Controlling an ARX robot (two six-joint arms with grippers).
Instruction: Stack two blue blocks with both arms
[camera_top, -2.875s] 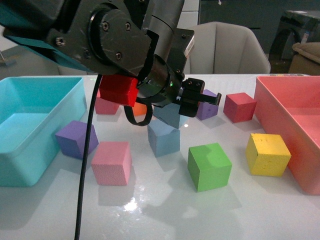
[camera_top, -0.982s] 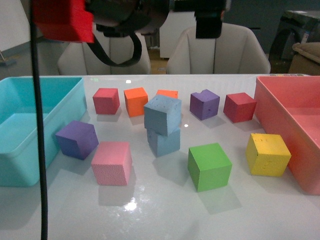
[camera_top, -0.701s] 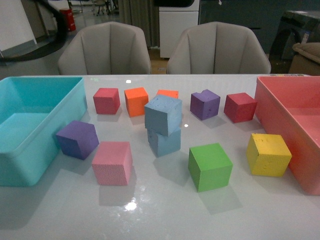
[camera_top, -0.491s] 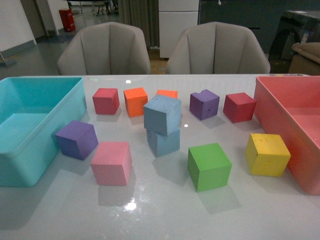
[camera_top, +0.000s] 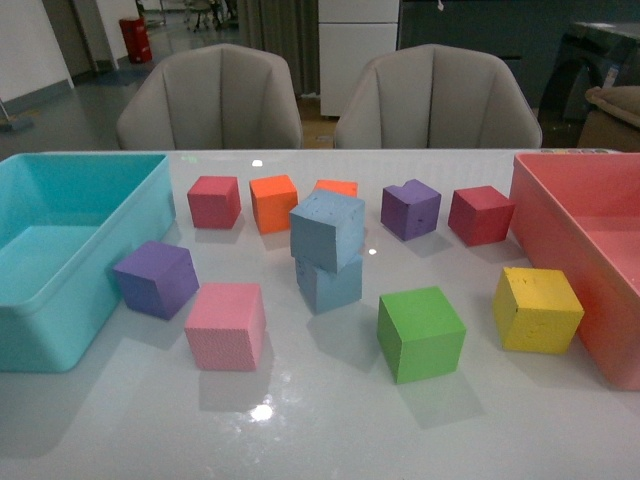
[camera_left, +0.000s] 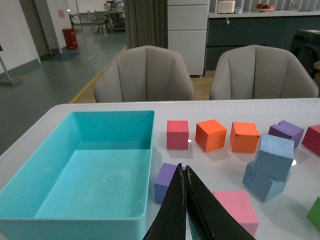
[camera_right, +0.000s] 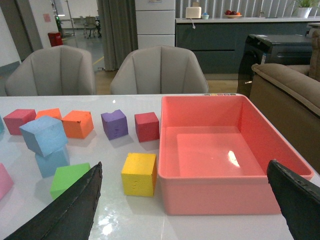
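Observation:
Two pale blue blocks stand stacked in the middle of the table. The upper one (camera_top: 327, 229) sits turned and slightly tilted on the lower one (camera_top: 329, 283). The stack also shows in the left wrist view (camera_left: 274, 156) and the right wrist view (camera_right: 44, 134). No arm shows in the front view. My left gripper (camera_left: 182, 171) is shut and empty, raised above the table near the turquoise bin (camera_left: 90, 165). My right gripper (camera_right: 185, 172) is wide open and empty, raised in front of the pink bin (camera_right: 225, 150).
Around the stack lie a purple cube (camera_top: 155, 278), a pink cube (camera_top: 226, 325), a green cube (camera_top: 420, 332), a yellow cube (camera_top: 537, 308), red cubes (camera_top: 214, 201) (camera_top: 480, 214), orange cubes (camera_top: 273, 202) and another purple cube (camera_top: 410, 209). Two chairs stand behind the table.
The arm that hung over the blue stack has lifted up and left the front view. The upper blue block stays on the lower one.

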